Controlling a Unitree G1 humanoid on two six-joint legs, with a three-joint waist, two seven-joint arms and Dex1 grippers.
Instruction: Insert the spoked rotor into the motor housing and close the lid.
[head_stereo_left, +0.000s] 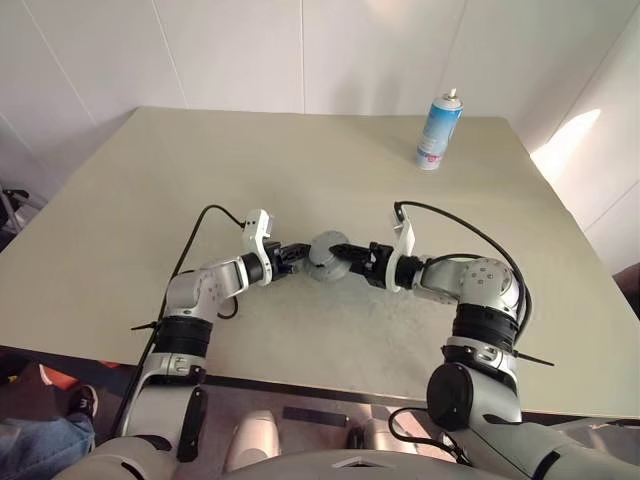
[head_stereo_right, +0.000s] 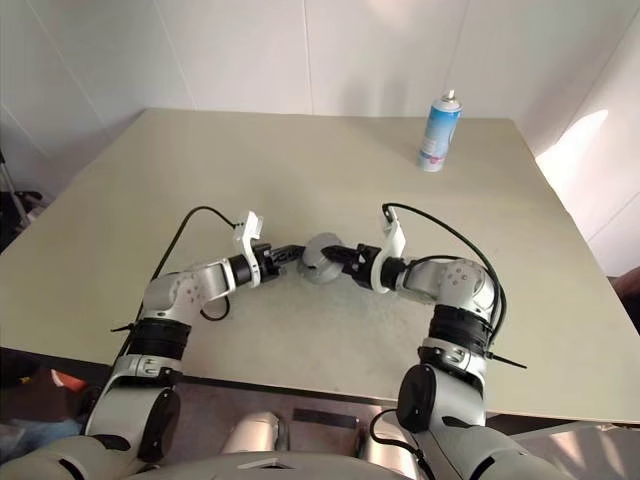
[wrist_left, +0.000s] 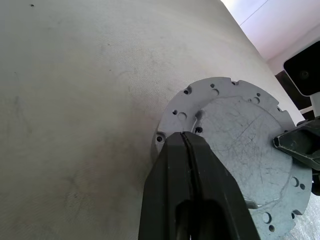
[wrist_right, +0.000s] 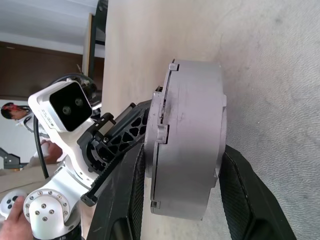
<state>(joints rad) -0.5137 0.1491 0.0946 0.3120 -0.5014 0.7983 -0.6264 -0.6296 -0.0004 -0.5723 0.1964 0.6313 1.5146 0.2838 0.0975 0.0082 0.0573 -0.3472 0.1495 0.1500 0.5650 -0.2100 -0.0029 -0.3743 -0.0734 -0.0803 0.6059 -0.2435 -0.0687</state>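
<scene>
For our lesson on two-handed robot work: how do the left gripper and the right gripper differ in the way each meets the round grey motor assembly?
The left gripper has its fingers pressed together, tips at the assembly's flat, hole-dotted face; the right gripper has its fingers spread, one on each side of the assembly's thick rim. The left gripper comes in from the robot's left, the right gripper from its right. Both have black fingers and meet the assembly over the table.
</scene>
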